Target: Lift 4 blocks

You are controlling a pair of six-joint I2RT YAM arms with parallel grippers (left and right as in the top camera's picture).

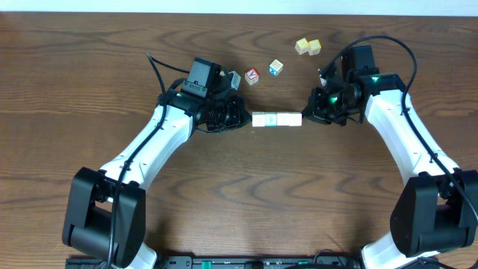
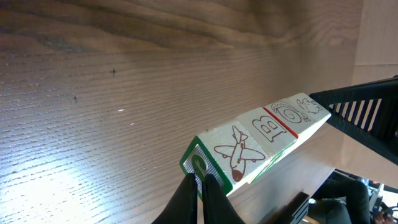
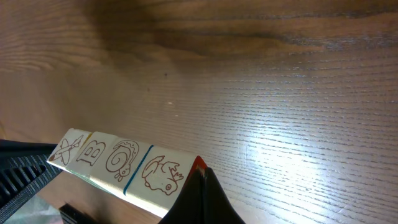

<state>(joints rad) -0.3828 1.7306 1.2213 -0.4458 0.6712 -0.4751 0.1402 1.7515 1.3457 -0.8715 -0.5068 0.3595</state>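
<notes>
The row of four blocks point(image 1: 276, 119) is mid-frame, long axis left-right, bridged between both arms. The left claw point(image 1: 243, 118) butts its left end and the right claw point(image 1: 307, 113) its right end. Both claws have fingers pressed together, pinching nothing. The lift likely hinges on an even inward squeeze. The desk point(image 1: 239, 194) is wood-grain; the spare cubes point(image 1: 308, 46) lie upper middle, close together.

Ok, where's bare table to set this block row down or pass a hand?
Biggest bare patch: near side of the block row, between left arm and right arm. Far-left corner is bare too. Crowded behind the row: red cube, blue cube, two yellow cubes.
</notes>
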